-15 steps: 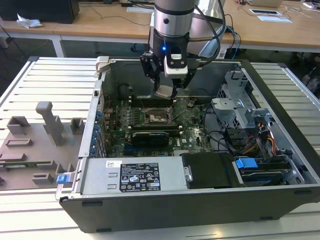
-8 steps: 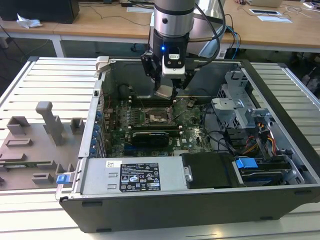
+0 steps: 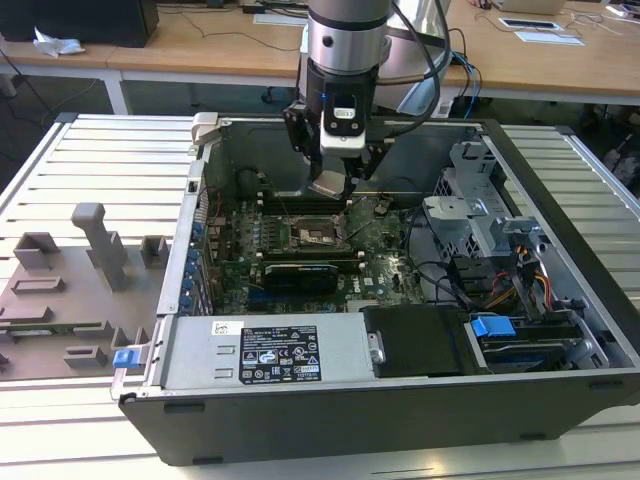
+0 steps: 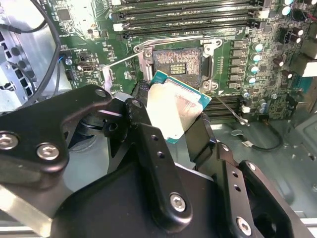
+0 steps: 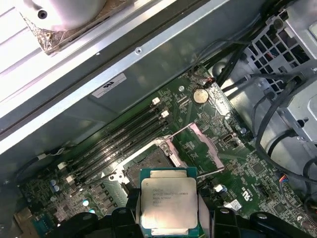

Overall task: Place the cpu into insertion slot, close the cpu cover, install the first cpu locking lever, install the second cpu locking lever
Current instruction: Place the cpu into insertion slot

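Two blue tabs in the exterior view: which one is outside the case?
The blue tab at the exterior view's left, sticking out past the case wall at its corner. The second blue tab sits inside the case.

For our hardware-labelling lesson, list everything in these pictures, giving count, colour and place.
computer case: one, dark grey, open, on the slatted table
slatted table: one, light grey, under the case
motherboard: one, green, inside the case
insertion slot: one, dark rim, on the motherboard, uncovered
cpu cover: one, grey, swung open beside the slot
cpu: one, silver top with green edge, in the gripper over the motherboard
fixture plate: one, grey, on the table at the exterior view's left
desk: at least one, light wood, behind the table
gripper: one, black, shut on the cpu
arm: one, silver and black, above the case
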Tool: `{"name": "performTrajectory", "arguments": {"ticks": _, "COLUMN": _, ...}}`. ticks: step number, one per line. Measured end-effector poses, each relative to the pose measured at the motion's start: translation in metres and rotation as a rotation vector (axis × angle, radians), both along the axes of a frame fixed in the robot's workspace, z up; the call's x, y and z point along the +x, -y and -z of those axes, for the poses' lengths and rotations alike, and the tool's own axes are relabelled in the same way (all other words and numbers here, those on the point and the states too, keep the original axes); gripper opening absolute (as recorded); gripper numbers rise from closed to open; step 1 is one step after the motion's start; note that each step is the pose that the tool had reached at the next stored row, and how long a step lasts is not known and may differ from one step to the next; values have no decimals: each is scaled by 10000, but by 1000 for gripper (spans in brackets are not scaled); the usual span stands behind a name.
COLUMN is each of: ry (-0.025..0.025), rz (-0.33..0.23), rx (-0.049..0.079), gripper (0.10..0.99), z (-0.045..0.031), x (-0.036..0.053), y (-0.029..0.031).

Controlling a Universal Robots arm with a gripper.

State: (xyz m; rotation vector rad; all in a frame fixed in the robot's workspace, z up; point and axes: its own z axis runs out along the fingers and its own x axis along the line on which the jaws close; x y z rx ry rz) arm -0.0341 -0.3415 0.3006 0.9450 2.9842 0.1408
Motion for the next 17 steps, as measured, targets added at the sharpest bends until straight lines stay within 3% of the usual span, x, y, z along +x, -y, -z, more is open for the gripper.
{"name": "performTrajectory", "arguments": {"ticks": 17, "ry": 0, "rz": 1240, "rx": 0, "gripper": 545, "z": 3, "x": 0, "y": 0}}
